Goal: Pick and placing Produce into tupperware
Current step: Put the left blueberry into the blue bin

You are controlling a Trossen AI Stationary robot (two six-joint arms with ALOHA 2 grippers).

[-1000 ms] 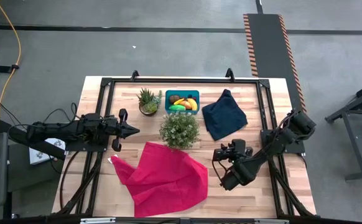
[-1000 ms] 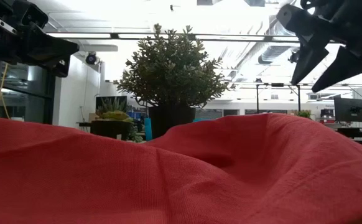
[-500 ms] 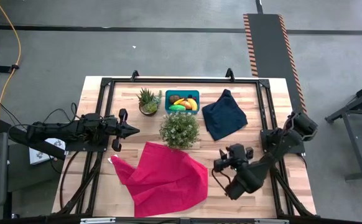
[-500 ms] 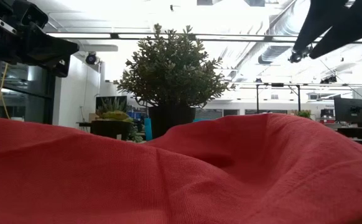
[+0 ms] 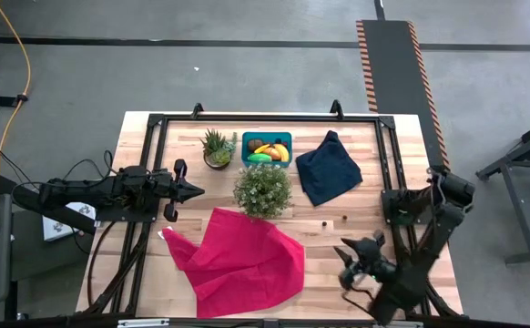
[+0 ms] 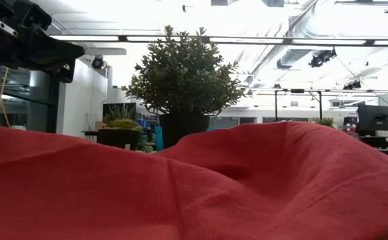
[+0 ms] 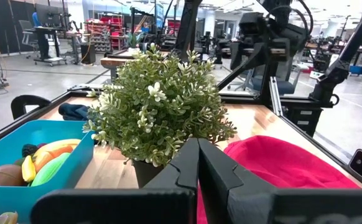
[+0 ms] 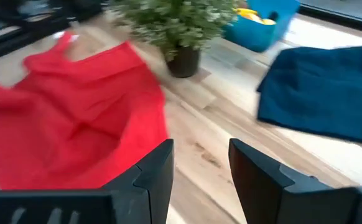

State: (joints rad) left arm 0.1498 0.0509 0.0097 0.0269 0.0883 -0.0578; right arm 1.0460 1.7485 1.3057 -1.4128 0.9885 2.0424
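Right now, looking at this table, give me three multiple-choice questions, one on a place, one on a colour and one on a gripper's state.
1. Where is the tub?
A. between the spiky plant and the navy cloth
B. on the red cloth
C. off the table

2. What colour is the tub?
A. white
B. teal
C. black

3. How is the right gripper?
A. shut on a banana
B. out of view
C. open, holding nothing

Answers: 1 A, the high view shows it between them. 2 B, its walls are teal. 3 C, the right wrist view shows an empty gap.
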